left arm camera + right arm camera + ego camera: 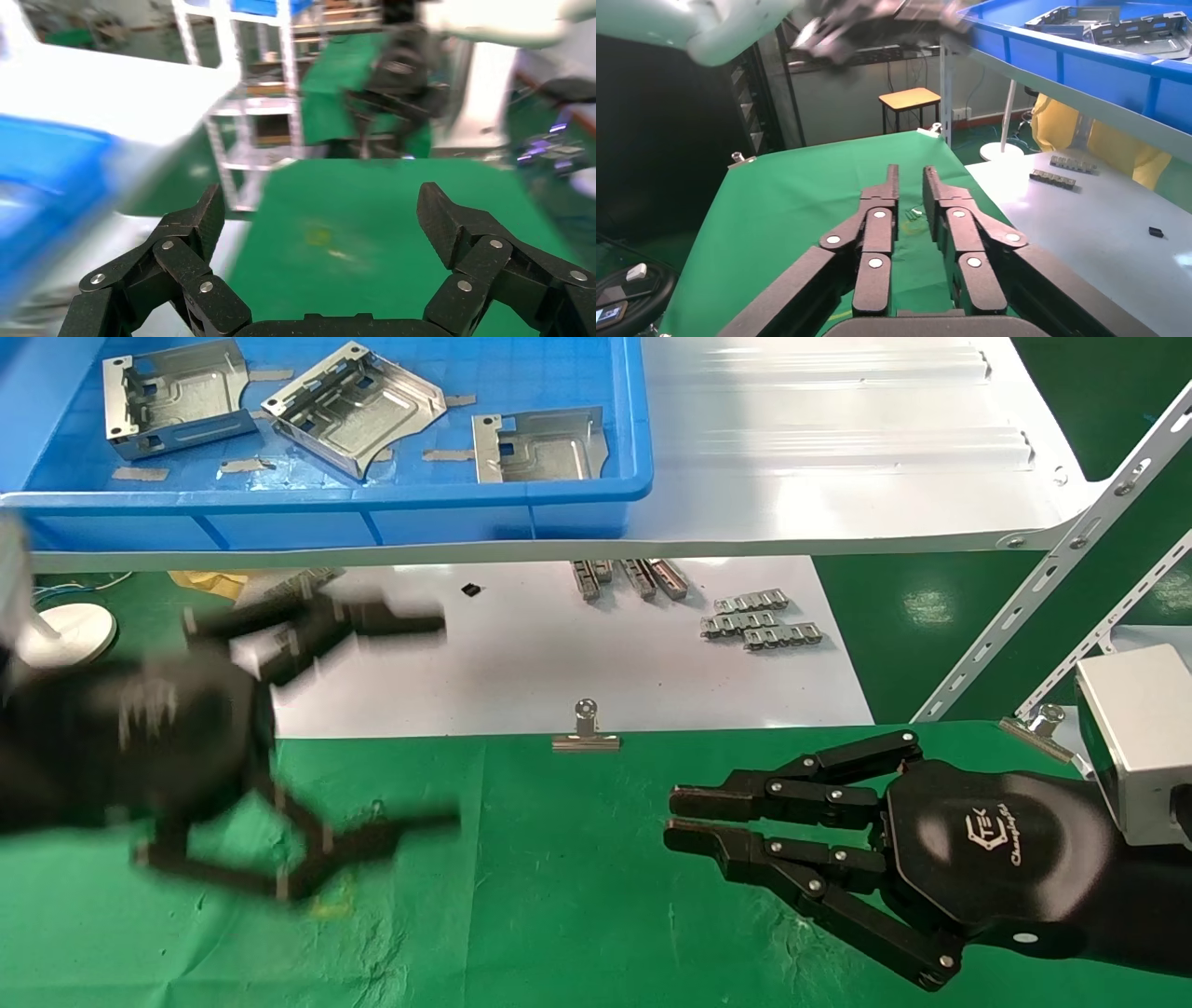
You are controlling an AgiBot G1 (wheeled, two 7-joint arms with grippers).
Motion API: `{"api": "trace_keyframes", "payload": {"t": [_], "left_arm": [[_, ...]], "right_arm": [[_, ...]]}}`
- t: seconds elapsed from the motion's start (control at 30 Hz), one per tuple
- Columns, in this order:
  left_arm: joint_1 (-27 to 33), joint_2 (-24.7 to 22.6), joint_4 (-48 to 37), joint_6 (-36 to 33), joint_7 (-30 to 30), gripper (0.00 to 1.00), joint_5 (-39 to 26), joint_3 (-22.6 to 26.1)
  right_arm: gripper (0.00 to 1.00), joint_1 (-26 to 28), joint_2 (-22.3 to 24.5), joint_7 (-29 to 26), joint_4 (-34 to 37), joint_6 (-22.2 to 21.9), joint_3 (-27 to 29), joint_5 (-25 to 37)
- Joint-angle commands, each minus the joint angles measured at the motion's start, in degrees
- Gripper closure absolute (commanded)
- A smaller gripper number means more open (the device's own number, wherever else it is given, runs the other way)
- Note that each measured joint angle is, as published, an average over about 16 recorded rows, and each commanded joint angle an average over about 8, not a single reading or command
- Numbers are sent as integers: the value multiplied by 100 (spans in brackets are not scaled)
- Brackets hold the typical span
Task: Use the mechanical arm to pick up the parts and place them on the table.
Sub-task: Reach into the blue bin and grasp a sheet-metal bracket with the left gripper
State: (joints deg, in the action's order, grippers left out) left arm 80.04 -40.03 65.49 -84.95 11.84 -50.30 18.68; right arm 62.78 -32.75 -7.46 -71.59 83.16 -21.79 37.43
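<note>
While three parts (354, 407) sit in the blue tray (596, 491) on the shelf, the mechanical arm (307, 738) hangs blurred over the table (559, 896), fingers spread, gripping nothing. Right hand (694, 822) rests parked, fingers close together and extended.

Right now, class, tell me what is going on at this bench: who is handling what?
Nothing is being held. The left gripper, fingers spread wide open, is blurred in motion above the green table, below the shelf, and it is empty. Three silver parts lie in the blue tray on the white shelf; none is on the table. The right gripper sits idle over the table with fingers close together.
</note>
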Motion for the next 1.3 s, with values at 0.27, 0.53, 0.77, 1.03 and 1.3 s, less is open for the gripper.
{"api": "trace_keyframes", "payload": {"t": [0.27, 0.53, 0.77, 1.03, 1.3], "left_arm": [[2239, -1025, -2476, 498, -103, 0, -1449, 579], [3216, -1853, -4602, 1960, -512, 0, -2336, 889], [3640, -2235, -5494, 2554, -732, 62, -2786, 1131], [3921, -2417, -6025, 2705, -806, 100, -3180, 1393], [3995, -2462, -6289, 3003, -904, 100, -3277, 1451]], "right_arm": [[100, 0, 0, 0, 0, 0, 0, 0], [100, 0, 0, 0, 0, 0, 0, 0], [100, 0, 0, 0, 0, 0, -1, 0], [100, 0, 0, 0, 0, 0, -1, 0], [100, 0, 0, 0, 0, 0, -1, -1]]}}
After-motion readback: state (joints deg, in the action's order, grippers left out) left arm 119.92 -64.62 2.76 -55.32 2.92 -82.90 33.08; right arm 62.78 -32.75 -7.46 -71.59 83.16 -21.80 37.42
